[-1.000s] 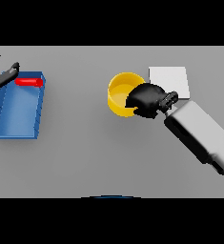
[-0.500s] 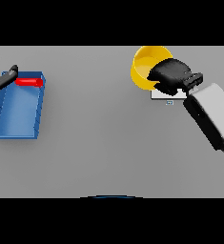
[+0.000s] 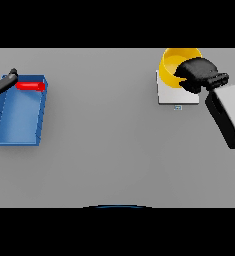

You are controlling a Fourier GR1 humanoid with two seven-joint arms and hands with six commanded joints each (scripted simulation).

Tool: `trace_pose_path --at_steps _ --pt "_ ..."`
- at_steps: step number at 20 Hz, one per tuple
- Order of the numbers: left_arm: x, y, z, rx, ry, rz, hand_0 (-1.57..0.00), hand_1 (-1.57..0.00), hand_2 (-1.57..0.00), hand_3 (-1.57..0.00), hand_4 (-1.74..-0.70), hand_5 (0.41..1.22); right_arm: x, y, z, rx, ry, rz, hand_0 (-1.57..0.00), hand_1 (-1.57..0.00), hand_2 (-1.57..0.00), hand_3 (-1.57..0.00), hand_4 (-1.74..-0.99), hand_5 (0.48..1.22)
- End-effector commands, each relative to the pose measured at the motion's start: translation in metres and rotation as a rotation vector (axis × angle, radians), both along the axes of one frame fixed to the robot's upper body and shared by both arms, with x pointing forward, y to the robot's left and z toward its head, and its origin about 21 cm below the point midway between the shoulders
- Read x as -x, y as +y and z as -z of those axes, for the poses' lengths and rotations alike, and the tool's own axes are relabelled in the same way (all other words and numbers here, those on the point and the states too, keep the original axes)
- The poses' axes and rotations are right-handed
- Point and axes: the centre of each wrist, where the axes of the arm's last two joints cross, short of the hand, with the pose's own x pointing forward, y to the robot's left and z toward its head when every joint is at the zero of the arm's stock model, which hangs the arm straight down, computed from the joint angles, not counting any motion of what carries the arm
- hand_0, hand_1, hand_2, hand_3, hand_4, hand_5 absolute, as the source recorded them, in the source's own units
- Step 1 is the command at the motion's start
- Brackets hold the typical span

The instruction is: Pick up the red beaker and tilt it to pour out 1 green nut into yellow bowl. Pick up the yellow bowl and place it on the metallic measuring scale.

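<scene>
Right hand (image 3: 199,74) is curled on the near rim of the yellow bowl (image 3: 173,64), holding it over the far part of the scale (image 3: 176,94). Whether the bowl touches the plate is hard to tell. Let go off-centre, it could tip over the scale's far edge, close to the table's (image 3: 114,150) back edge. Left hand (image 3: 1,82), fingers loose, rests beside the red beaker (image 3: 30,86) in the blue tray (image 3: 16,135); the middle is open.
</scene>
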Motion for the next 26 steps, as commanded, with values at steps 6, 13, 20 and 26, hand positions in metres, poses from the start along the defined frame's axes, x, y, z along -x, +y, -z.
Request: trace_pose_path --at_steps 6,13,20,26 --pt "0.0 -0.002 0.004 -0.001 0.002 0.004 0.0 0.0 0.0 0.0 -0.86 0.809 -0.005 -0.01 0.024 -0.02 0.041 0.039 -1.57 -1.57 -1.39 -1.37 -1.741 1.221" --pt "-0.001 -0.001 0.002 -0.01 0.001 0.001 0.0 0.0 0.0 0.0 -0.84 0.78 -0.007 -0.011 0.031 -0.023 0.061 0.045 -1.57 -1.57 -1.4 -1.38 -1.741 1.221" --pt "-0.002 -0.005 -0.001 0.01 0.003 0.015 0.0 0.0 0.0 0.0 -0.84 0.764 -0.008 -0.01 0.031 -0.072 0.118 0.102 -0.76 -0.67 -0.58 -0.48 -1.513 0.923" --pt "-0.002 -0.003 0.0 0.003 0.006 0.007 0.0 0.0 0.0 0.0 -0.83 0.752 -0.007 -0.012 0.03 -0.043 0.142 0.091 -0.2 -0.19 -0.15 -0.13 -1.435 0.817"
